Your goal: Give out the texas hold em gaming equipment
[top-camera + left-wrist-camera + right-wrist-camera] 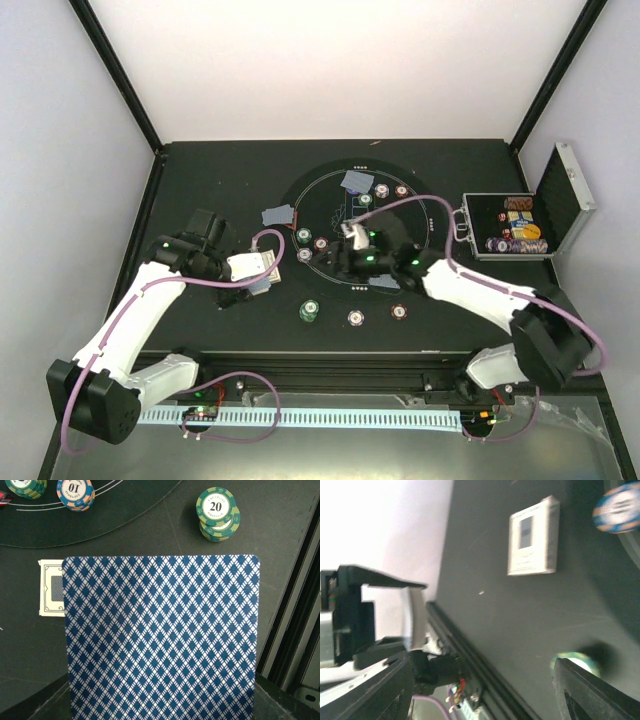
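My left gripper [262,272] is shut on a deck of playing cards [162,640] with blue diamond backs. The deck fills the left wrist view and hides the fingers. A boxed deck [51,587] lies on the table just behind the held deck's left edge. My right gripper [480,690] hangs open and empty over the mat's near-left part [340,255], facing the left arm. Green, white and brown-red chips sit around the mat, among them a green 20 stack [217,512] and a 10 chip [75,491]. Dealt cards lie at the mat's far edge [357,180], its left edge [278,215] and near side [383,283].
A round black mat [400,250] with white lines covers the middle of the table. An open silver case [510,225] with chips stands at the right. The black rail [330,365] runs along the near edge. White walls close in the left, back and right sides.
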